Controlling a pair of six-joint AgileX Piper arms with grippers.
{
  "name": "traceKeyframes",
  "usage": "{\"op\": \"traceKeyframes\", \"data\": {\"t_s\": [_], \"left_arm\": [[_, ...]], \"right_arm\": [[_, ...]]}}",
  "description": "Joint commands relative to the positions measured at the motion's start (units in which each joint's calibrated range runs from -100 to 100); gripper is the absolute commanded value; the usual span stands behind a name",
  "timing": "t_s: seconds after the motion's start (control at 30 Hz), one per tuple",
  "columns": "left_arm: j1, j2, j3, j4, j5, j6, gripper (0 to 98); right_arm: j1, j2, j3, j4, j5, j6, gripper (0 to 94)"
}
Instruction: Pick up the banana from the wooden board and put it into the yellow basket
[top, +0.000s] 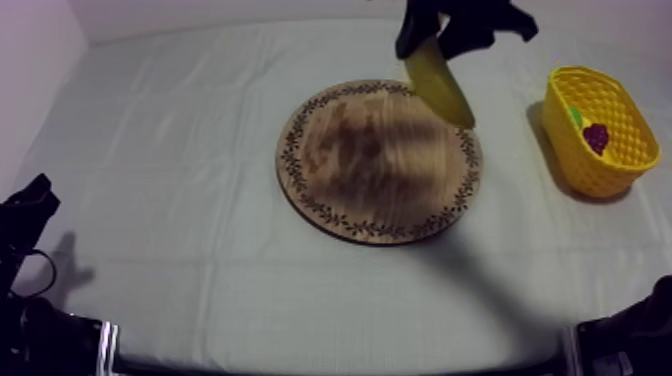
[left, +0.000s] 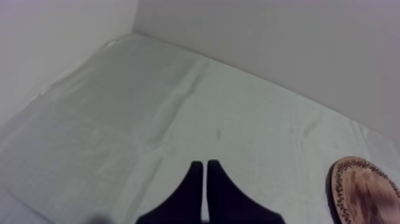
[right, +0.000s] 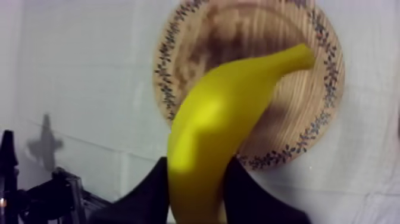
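The banana (top: 440, 85) hangs high, its top end buried in the right gripper (top: 430, 45). From the right wrist it covers part of the wooden board (right: 208, 47). Left wrist view: board cut by the edge. In the yellow basket (top: 590, 165), a green bit (top: 576, 116) beside the grapes (top: 596, 136) is too small to name.

Dim, even light; soft shadows on cloth (top: 180, 200)

You've got the banana (right: 220, 125): smooth, plastic-looking, soft sheen. Wooden board (top: 380, 160): visible grain, matt, dark pattern on the rim. Yellow basket (top: 590, 170): plastic lattice, slight gloss. Desk cloth (top: 180, 150): grey-white fabric, matt, creased. Right gripper (right: 196, 184): fingers (right: 146, 193) matt black, smooth.
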Motion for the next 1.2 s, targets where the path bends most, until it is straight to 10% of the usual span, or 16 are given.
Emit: {"op": "traceKeyframes", "data": {"t_s": [0.0,0.37,1.17], "left_arm": [[0.0,0.0,0.0,-0.01,0.0,0.0,0.1],[0.0,0.0,0.0,-0.01,0.0,0.0,0.1],[0.0,0.0,0.0,-0.01,0.0,0.0,0.1]], "right_arm": [[0.2,-0.5,-2.1,0.3,1.0,0.5,19.9],[4.3,-3.7,-1.9,2.5,3.2,5.6,19.9],[30.8,-6.4,13.8,10.5,-7.2,24.1,21.5]]}}
